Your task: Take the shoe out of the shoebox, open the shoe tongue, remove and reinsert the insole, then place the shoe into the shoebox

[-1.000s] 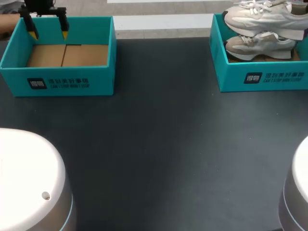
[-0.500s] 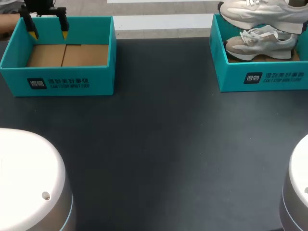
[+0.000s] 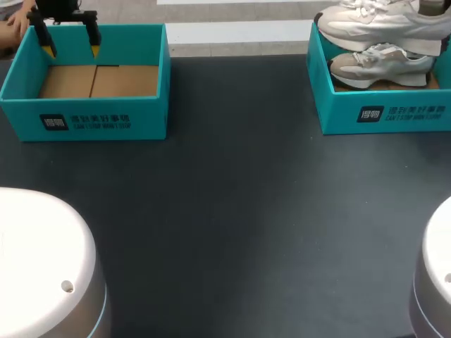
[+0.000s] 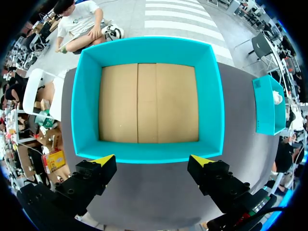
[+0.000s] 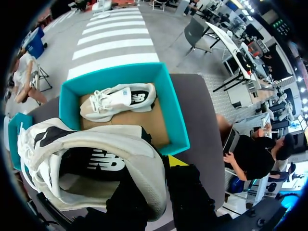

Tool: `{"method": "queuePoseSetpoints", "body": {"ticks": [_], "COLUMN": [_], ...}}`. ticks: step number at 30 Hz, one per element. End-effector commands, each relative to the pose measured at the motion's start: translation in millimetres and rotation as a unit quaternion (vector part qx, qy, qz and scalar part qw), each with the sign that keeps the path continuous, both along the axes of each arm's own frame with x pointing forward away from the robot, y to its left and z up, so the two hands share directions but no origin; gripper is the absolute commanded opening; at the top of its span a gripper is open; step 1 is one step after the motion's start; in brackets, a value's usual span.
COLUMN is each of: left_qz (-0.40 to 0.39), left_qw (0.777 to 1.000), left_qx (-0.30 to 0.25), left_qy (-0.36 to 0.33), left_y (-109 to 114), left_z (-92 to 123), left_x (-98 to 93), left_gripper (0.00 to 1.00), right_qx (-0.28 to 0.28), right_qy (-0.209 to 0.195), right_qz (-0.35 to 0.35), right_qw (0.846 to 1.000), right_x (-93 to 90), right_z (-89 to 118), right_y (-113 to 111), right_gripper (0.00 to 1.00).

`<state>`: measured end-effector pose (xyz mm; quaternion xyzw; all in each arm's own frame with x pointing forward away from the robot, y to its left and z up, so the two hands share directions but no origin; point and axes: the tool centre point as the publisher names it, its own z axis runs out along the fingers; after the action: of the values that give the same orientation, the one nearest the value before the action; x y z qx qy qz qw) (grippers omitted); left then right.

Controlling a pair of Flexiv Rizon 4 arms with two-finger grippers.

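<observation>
Head view, upper right: your right arm holds the lifted sneaker (image 3: 380,24), white and grey, above the right shoebox (image 3: 380,113), toe toward the left of the frame. A second sneaker (image 3: 380,65) sits upright on the cardboard floor of that teal box.

Right wrist view: your right gripper (image 5: 159,166) is clamped on the lifted sneaker's (image 5: 96,159) heel collar. One yellow tip shows outside the heel; the other finger is hidden by the shoe.

Head view, upper left: your left gripper (image 3: 71,51) hangs over the far wall of the left shoebox (image 3: 84,120), fingers spread wide, holding nothing. The left wrist view shows only that box's bare cardboard floor ahead of the left gripper (image 4: 153,161).

Both boxes sit on the dark table (image 3: 232,197), well apart.
</observation>
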<state>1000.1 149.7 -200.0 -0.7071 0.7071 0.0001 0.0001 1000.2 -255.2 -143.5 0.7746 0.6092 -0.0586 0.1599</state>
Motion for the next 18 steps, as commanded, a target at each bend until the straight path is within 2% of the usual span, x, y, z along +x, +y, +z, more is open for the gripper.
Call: {"method": "queuePoseSetpoints", "body": {"ticks": [1, 10, 12, 18], "left_qz": [0.000, 0.000, 0.000, 0.000], "left_qw": [1.000, 1.000, 1.000, 1.000], "left_qx": [0.000, 0.000, 0.000, 0.000], "left_qy": [0.000, 0.000, 0.000, 0.000], "left_y": [0.2, 0.2, 0.2, 0.2], "left_z": [0.0, 0.0, 0.0, 0.0], "left_x": [-0.1, -0.1, -0.1, -0.1], "left_gripper": [1.00, 1.00, 1.00, 1.00], "right_qx": [-0.023, -0.039, -0.036, -0.037], "right_qy": [-0.020, 0.005, 0.000, -0.013], "right_qz": [0.000, 0.030, 0.036, 0.056], "right_qw": [1.000, 0.999, 0.999, 0.998], "right_x": [-57.2, -131.6, -146.0, -177.5], "right_z": [15.2, 9.6, 9.7, 11.5], "right_y": [37.4, 106.8, 119.6, 158.8], "right_gripper": [0.00, 0.00, 0.00, 0.00]}}
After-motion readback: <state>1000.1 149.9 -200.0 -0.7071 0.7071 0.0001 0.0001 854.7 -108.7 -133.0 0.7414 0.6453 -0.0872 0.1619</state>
